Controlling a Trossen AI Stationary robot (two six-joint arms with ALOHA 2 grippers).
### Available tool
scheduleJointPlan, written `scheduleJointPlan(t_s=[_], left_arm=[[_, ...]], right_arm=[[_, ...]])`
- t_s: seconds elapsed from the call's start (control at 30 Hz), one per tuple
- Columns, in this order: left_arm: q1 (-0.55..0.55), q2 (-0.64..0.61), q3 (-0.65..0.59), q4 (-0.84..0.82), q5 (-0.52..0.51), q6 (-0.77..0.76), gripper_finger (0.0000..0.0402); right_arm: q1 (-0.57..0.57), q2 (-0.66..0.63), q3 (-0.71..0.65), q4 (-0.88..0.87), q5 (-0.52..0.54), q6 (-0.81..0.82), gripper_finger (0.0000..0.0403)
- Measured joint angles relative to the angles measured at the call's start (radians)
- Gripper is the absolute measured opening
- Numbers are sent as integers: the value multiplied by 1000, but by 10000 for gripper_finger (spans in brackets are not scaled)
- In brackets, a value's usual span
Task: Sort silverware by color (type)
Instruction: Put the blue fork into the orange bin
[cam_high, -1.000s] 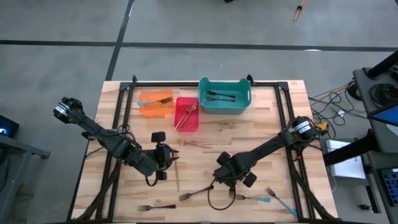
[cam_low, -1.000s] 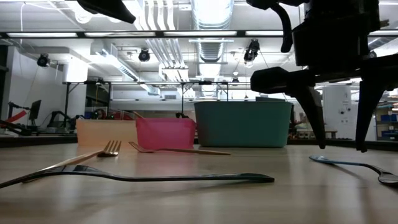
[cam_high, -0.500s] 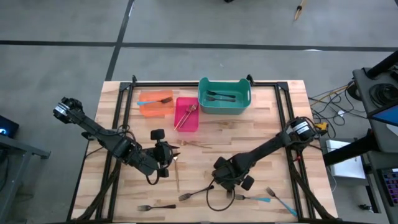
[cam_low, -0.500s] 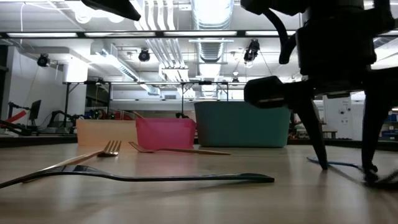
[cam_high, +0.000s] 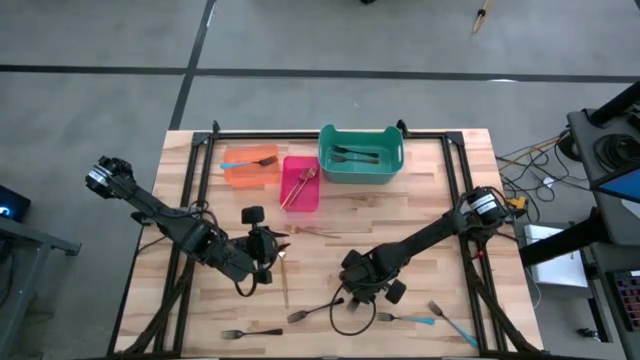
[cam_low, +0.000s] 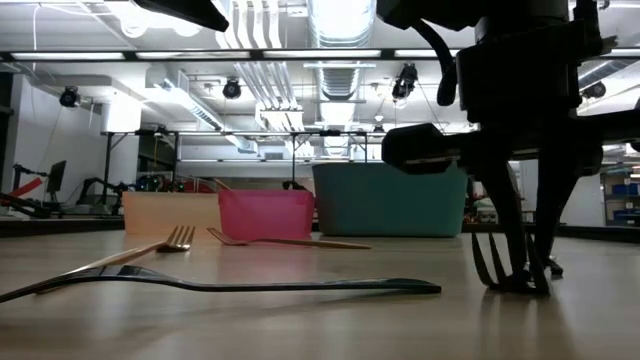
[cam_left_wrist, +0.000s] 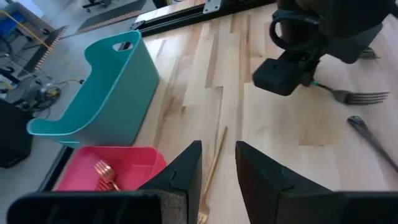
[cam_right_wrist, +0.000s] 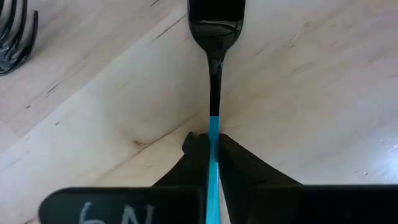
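Observation:
A fork with a bright blue handle and a dark head (cam_right_wrist: 216, 18) lies ahead of my right gripper (cam_right_wrist: 211, 146), which is shut on it near the table's front middle (cam_high: 363, 290). In the low view dark tines (cam_low: 497, 262) stand up beside the shut fingers (cam_low: 528, 270). My left gripper (cam_left_wrist: 217, 177) hovers open at the left middle (cam_high: 268, 252), and a gold fork (cam_left_wrist: 216, 155) on the wood shows through its gap. More forks lie loose: gold (cam_high: 315, 232), dark (cam_high: 315, 309), blue-handled (cam_high: 410, 319). My right gripper pinches the blue handle (cam_right_wrist: 213, 127) between its two fingers, just behind where the blue meets the dark neck. The fingers come from above, and the fork runs straight out ahead of them. Whether the fork's head rests on the wood cannot be told.
Three bins stand at the far side: orange (cam_high: 250, 166) with a blue-handled fork, red (cam_high: 300, 184) with gold forks, teal (cam_high: 361, 154) with dark forks. A dark fork (cam_low: 230, 285) lies across the near edge. Another blue-handled fork (cam_high: 452, 322) lies at the front right.
My right gripper has come down to the table and shifted a little toward the near edge. Its fingers, wide apart a second ago, have shut on the blue-handled fork. My left arm has kept still.

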Motion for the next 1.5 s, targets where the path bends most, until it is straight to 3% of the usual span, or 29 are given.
scheduleJointPlan(t_s=[0.23,0.4,0.5,0.67,0.87,0.93,1.03,1.13,1.23,1.3,1.5], left_arm=[[2,0,0,6,-73,43,79],[2,-2,0,26,-71,112,79],[2,-14,0,30,-71,151,79],[3,-46,0,30,-70,189,79],[9,-95,-20,60,-64,277,79],[22,-116,-63,197,-45,313,79],[56,-128,-200,613,14,398,79],[65,-127,-349,831,53,527,79],[100,-147,-436,1046,1,576,79],[138,-170,-474,1131,-11,579,79],[302,-227,-524,1151,51,583,79]], right_arm=[[-34,-91,-5,-12,30,80,13],[-91,-208,-9,-29,202,184,12],[-121,-283,-38,-9,239,232,12],[-188,-425,-175,267,321,295,12],[-244,-546,-424,871,387,285,12],[-257,-563,-479,1133,428,258,12],[-269,-560,-522,1450,445,231,12],[-293,-547,-524,1612,456,238,12],[-335,-522,-508,1771,486,257,12],[-371,-497,-498,1821,482,298,12],[-477,-392,-458,1821,483,439,12]])
